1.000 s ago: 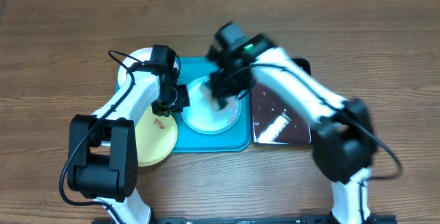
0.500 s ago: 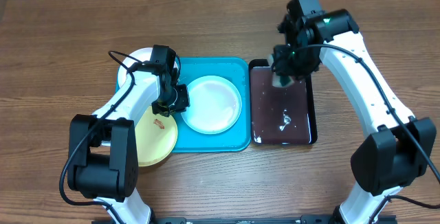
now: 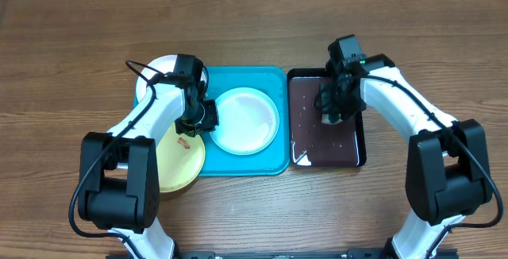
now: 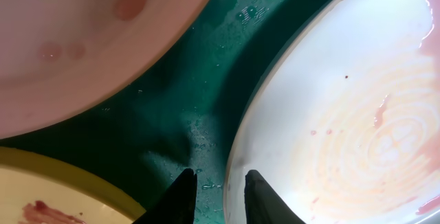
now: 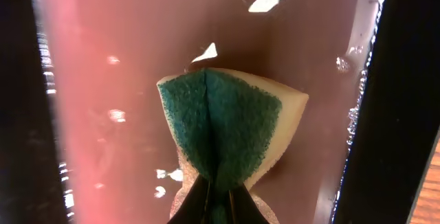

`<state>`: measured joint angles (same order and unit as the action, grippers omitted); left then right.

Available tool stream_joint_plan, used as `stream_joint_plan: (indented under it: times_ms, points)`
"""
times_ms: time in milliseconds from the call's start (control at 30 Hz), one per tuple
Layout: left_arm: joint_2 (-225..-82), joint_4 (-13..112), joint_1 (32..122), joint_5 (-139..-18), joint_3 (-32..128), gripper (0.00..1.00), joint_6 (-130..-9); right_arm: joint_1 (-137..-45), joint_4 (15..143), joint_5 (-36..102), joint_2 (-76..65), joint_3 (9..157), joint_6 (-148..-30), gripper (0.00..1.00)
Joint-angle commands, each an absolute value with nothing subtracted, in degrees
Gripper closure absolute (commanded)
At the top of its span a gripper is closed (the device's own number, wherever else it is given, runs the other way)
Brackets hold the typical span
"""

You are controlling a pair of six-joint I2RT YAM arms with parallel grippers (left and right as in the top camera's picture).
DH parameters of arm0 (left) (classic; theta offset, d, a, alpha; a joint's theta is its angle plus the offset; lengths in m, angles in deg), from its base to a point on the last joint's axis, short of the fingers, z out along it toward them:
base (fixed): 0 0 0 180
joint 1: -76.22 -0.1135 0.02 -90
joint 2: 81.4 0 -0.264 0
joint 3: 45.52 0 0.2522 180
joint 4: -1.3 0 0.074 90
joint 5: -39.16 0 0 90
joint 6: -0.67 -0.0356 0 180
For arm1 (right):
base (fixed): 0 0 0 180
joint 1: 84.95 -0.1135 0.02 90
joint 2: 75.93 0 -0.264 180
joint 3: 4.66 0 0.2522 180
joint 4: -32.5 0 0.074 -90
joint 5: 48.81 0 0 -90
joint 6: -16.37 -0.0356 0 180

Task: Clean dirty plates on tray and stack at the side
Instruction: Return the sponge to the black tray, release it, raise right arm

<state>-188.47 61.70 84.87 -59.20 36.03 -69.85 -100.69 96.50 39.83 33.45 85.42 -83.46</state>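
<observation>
L pincer [image 4: 220, 177]: your wrist cam shows its two tips a little apart, nothing clamped. They straddle the left rim of the mint plate [image 3: 246, 120]. One tip is over the plate's inside, the other over bare tray [image 3: 238, 162] just outside the rim, w/ a sliver of tray showing btwn that tip and the rim. You can't tell whether either tip touches the plate. The mint plate lies flat in the tray, in its right half, w/ faint pink streaks and rings on it in the wrist view.

R pincer [image 5: 218, 195]: closed tight on a sponge [image 5: 220, 121], green scrub side folded toward the cam, yellow foam at the edges. The sponge is over the black tray [image 3: 349, 144], which sits just right of the turquoise one and holds a film of reddish liquid w/ glare spots. Whether the sponge touches the liquid isn't clear.

Other plates, overhead view: white plate [image 3: 159, 70] by the tray's far-left corner, partly under the L arm. Yellow plate [image 3: 178, 172] is nearer you, w/ a red-brown smear [image 3: 182, 142] near its far side. Both lie mostly over the tray's left half, jutting a little past its edges.
</observation>
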Motion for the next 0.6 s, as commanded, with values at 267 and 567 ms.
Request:
stream_joint_plan:
  times_ms: [267, 567]
  points:
    - [-189.21, 61.5, 85.28, -59.33, 35.76, 0.72, -69.8, -99.16, 97.38, 35.91, 33.45, 89.61, -84.14, 0.53]
    - [-189.52, 60.21, 85.33, -59.29, 33.95, 0.76, -69.13, -91.25, 100.59, 33.58, 33.45, 98.12, -85.91, 0.41]
